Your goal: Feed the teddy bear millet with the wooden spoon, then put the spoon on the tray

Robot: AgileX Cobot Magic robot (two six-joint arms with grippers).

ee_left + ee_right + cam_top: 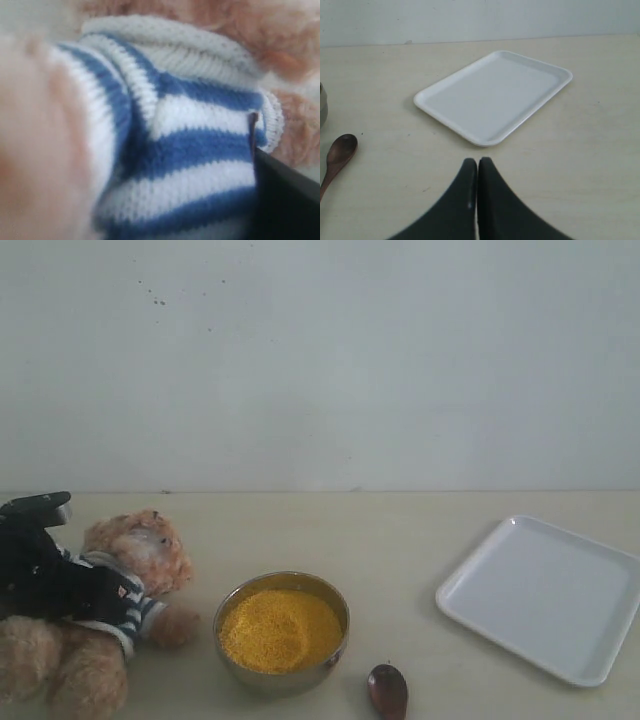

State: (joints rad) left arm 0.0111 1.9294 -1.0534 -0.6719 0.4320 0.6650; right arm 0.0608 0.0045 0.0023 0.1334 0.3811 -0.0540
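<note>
The teddy bear (140, 555) leans at the left of the table in its navy-and-white striped shirt (190, 150). My left gripper (92, 588) lies across its torso, closed on the bear; one dark finger (287, 200) presses against the shirt. Bright-yellow millet (280, 628) is heaped in a steel bowl (330, 592) in front of the bear. The wooden spoon (388, 690) (339, 152) lies on the table just right of the bowl, with nothing holding it. The white tray (548, 595) (495, 95) sits empty at the right. My right gripper (478, 162) is shut on nothing, above the table short of the tray.
A plain pale wall stands behind the beige table (400, 530). The bowl's rim (322, 105) shows at the edge of the right wrist view, beside the spoon. Bare tabletop lies between the bowl and the tray.
</note>
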